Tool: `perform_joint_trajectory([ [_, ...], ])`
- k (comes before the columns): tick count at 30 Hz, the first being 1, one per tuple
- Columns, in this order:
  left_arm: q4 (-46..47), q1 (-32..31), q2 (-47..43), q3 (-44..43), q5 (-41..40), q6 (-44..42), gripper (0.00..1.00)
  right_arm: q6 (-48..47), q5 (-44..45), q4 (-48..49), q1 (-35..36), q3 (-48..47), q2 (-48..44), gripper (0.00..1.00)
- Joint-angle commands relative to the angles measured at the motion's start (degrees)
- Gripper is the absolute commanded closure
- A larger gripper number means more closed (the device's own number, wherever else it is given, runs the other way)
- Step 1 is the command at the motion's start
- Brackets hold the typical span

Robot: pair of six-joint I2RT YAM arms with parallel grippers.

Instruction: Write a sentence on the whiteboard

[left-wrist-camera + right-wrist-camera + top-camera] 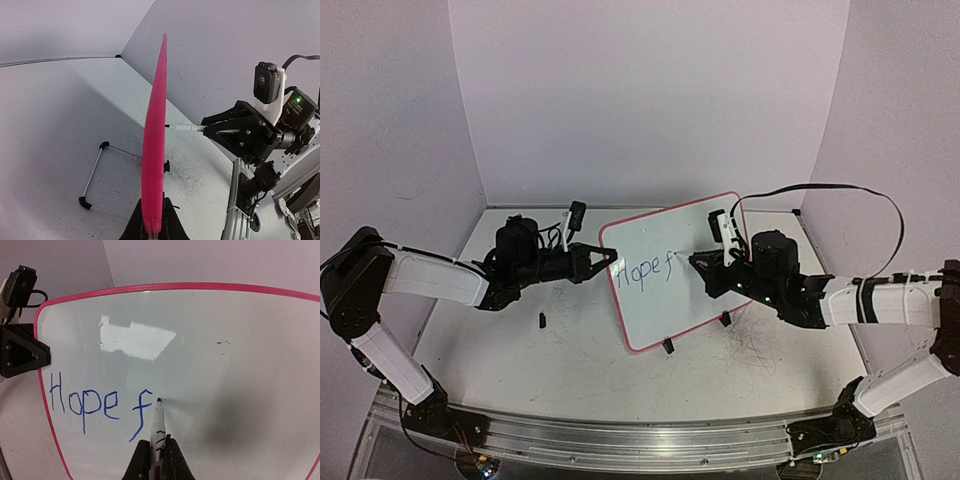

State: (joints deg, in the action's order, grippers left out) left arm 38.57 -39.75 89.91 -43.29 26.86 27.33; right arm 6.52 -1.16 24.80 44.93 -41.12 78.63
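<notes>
Mid-frame, the left gripper (608, 259) clamps the upright whiteboard (670, 310) by its edge and the right gripper (698, 261) pinches the marker (158, 427); too hard a press could twist the board, skewing the sentence (95, 405).

**Clearance map, as I see it from the console.** The whiteboard (660, 310) stands tilted at mid-worktop (570, 375) and bars any straight crossing between the two sides. My left end effector (610, 258) is clamped on its left edge. My right end effector (698, 262) holds a marker (159, 422) against the written face, taking up the room in front. Behind the board, its wire stand (95, 172) lies on the surface. A small black piece (541, 320) sits in the near-left lane. The near strip is passable, and the back wall (650, 100) closes off the far side.
</notes>
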Motion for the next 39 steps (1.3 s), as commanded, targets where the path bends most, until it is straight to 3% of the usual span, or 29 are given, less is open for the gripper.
perform_joint_trajectory([
  [1, -1.3, 0.1, -0.8, -0.1, -2.3, -4.7, 1.00, 0.5, 1.0, 1.2, 0.1, -0.9, 1.0, 1.00],
  [20, -1.4, 0.1, -0.8, -0.1, -2.5, -4.9, 1.00, 2.1, -0.5, -0.3, 0.1, 3.1, 0.1, 1.00],
  [39, -1.6, 0.1, -1.2, 0.3, -2.6, -4.9, 1.00, 2.1, 6.1, 1.4, 0.1, 2.4, -1.2, 1.00],
])
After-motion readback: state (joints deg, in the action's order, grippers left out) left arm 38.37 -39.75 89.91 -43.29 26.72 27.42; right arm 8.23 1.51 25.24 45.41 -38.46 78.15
